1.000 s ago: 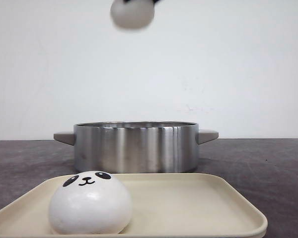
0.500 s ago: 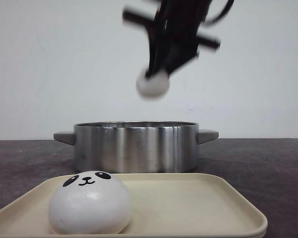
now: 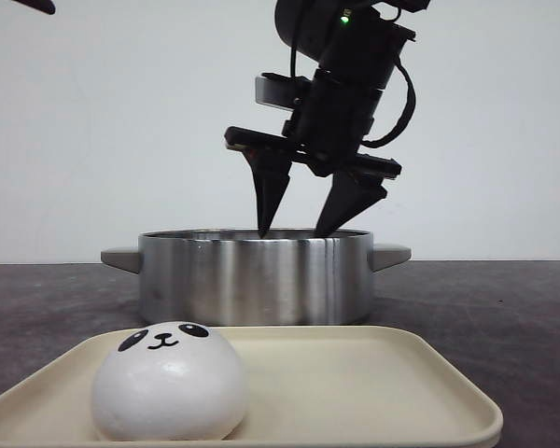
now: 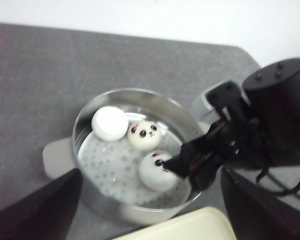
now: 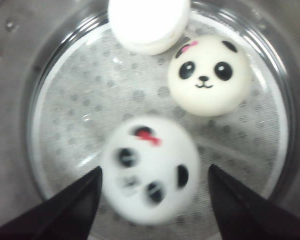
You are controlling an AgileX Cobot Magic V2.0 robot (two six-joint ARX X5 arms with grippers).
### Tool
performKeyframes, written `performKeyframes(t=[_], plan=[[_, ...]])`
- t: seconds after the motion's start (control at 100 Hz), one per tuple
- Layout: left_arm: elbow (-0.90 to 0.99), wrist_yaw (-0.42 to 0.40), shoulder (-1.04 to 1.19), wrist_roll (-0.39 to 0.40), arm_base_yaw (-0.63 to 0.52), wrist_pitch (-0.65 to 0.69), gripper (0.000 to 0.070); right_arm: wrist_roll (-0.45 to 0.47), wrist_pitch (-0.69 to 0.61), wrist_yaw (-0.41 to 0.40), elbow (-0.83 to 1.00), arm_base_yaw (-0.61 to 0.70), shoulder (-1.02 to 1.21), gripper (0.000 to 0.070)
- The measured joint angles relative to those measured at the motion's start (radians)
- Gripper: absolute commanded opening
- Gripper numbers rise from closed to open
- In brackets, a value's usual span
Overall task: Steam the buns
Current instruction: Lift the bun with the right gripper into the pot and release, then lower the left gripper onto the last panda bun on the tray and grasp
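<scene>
A steel pot (image 3: 255,275) stands behind a cream tray (image 3: 373,373). One panda bun (image 3: 170,383) sits on the tray's left side. Three buns lie in the pot on its perforated plate: one turned face-down (image 5: 149,20), one with a pink bow (image 5: 209,75), and one with a red bow (image 5: 150,170), blurred. My right gripper (image 3: 291,231) is open at the pot's rim, its fingers apart on either side of the red-bow bun without touching it. My left gripper (image 4: 151,172) is open and empty, high above the pot (image 4: 85,150).
The pot has flat side handles (image 3: 119,259). The dark grey table (image 3: 504,308) runs to a white wall behind. The right arm's body (image 4: 275,120) hangs over the pot's side. The tray's corner (image 4: 190,227) lies close to the pot.
My right gripper came down from above with a bun to the pot's rim and let it go. Its jaws now stand open and the bun lies in the pot.
</scene>
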Motion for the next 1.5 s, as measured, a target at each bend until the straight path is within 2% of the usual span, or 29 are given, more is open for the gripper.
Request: performKeyframes(t=[0.13, 0.17, 0.2, 0.27, 0.31, 0.53, 0.7, 0.86, 1.04, 1.24, 1.46, 1.5], plan=[[0.000, 0.002, 0.001, 0.000, 0.000, -0.088, 0.0511, 0.002, -0.034, -0.006, 0.003, -0.019, 0.000, 0.0427], [0.000, 0.013, 0.002, 0.000, 0.000, -0.119, 0.0511, 0.003, -0.052, -0.008, 0.010, -0.023, 0.000, 0.0398], [0.000, 0.023, 0.003, 0.000, -0.002, -0.143, 0.0511, 0.003, -0.064, -0.013, 0.018, -0.026, 0.000, 0.0325], [0.000, 0.043, 0.012, 0.000, -0.016, -0.195, 0.0511, 0.003, -0.084, -0.025, 0.042, -0.025, -0.009, 0.0000], [0.000, 0.055, 0.018, 0.000, -0.026, -0.219, 0.0511, 0.003, -0.089, -0.026, 0.053, -0.021, -0.023, 0.0018], [-0.018, 0.126, 0.087, 0.000, -0.108, -0.262, 0.0512, 0.002, -0.057, -0.026, 0.073, 0.048, -0.234, 0.0016], [-0.025, 0.129, 0.187, -0.003, -0.196, -0.257, 0.0513, 0.002, -0.046, -0.019, 0.077, 0.135, -0.415, 0.0013], [-0.025, 0.130, 0.315, -0.003, -0.258, -0.252, 0.0514, -0.009, -0.032, 0.031, 0.077, 0.200, -0.565, 0.0013], [-0.025, 0.131, 0.484, -0.003, -0.308, -0.222, 0.0514, -0.020, -0.027, 0.108, 0.077, 0.208, -0.692, 0.0013], [-0.026, 0.157, 0.644, -0.029, -0.335, -0.162, 0.0514, -0.055, -0.115, 0.207, 0.079, 0.207, -0.740, 0.0013], [-0.027, 0.155, 0.726, -0.049, -0.360, -0.155, 0.0508, -0.061, -0.208, 0.215, 0.079, 0.207, -0.739, 0.0013], [-0.027, 0.156, 0.726, -0.049, -0.362, -0.148, 0.0479, -0.061, -0.209, 0.215, 0.079, 0.207, -0.739, 0.0013]])
